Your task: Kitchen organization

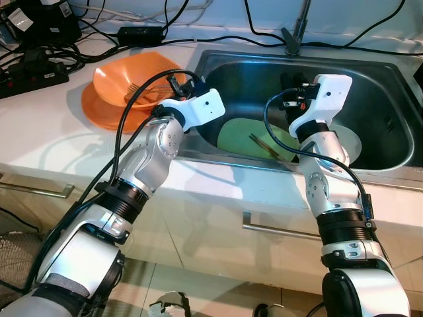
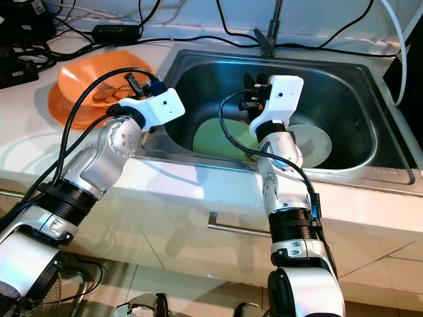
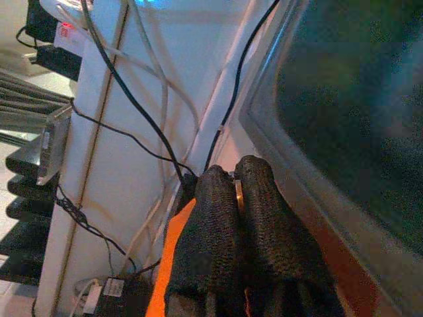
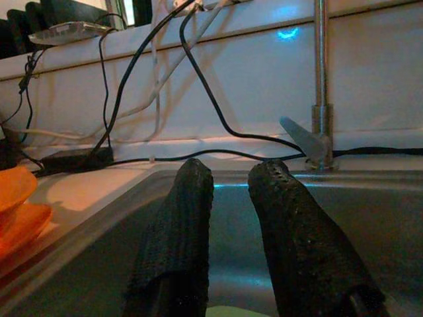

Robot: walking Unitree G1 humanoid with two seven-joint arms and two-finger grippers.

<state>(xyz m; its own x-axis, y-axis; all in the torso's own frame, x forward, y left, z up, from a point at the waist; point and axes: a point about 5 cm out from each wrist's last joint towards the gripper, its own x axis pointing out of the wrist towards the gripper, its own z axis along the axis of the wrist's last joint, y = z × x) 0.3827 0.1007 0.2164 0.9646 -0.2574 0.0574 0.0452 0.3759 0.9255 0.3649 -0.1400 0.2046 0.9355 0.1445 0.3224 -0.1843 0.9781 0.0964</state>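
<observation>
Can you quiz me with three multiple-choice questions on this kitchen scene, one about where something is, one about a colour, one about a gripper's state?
1. Where does the green plate lie?
A. in the sink
B. on the counter
C. on the floor

2. What colour are the bowls left of the sink?
A. blue
B. orange
C. white

3. How are the right gripper fingers?
A. shut on a fork
B. shut together
C. apart, holding nothing

Answers: 1 A, it rests on the basin floor. 2 B, both dishes are orange. 3 C, the right wrist view shows a gap.
</observation>
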